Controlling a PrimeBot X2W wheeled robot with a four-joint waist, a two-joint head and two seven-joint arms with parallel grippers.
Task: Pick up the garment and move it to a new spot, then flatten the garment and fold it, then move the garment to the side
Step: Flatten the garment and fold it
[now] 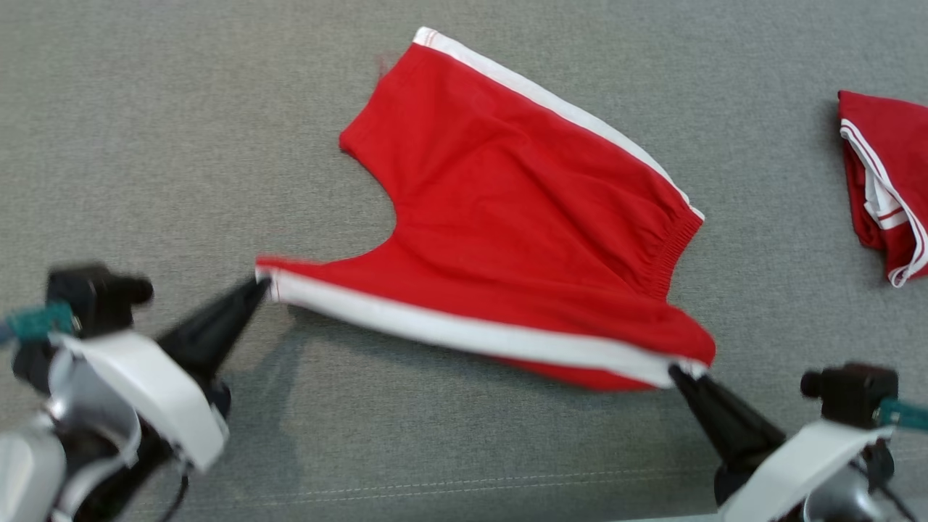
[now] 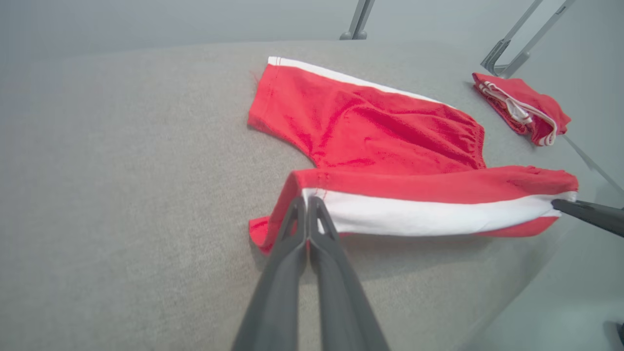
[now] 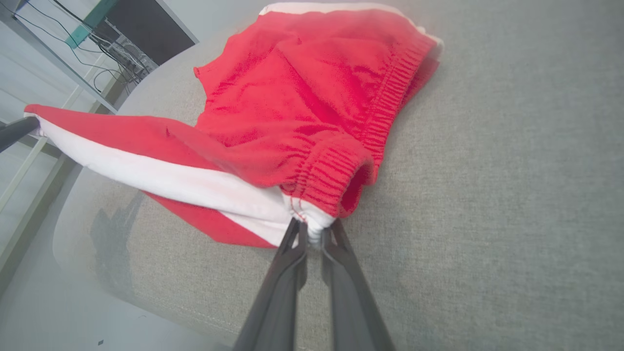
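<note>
One grey cloth surface [image 1: 130, 145] carries the red shorts [image 1: 522, 217] at centre, near edge lifted; it seems best to carry that edge level and taut toward twelve o'clock. One folded red garment [image 1: 884, 181] sits at three. Two pincers, left gripper [image 1: 262, 284] at eight and right gripper [image 1: 674, 371] at five, each clamp a shorts corner.

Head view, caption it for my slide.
Left gripper and right gripper pinch opposite ends of the red shorts' white-striped edge, holding it above the grey cloth; second red garment at right.
</note>
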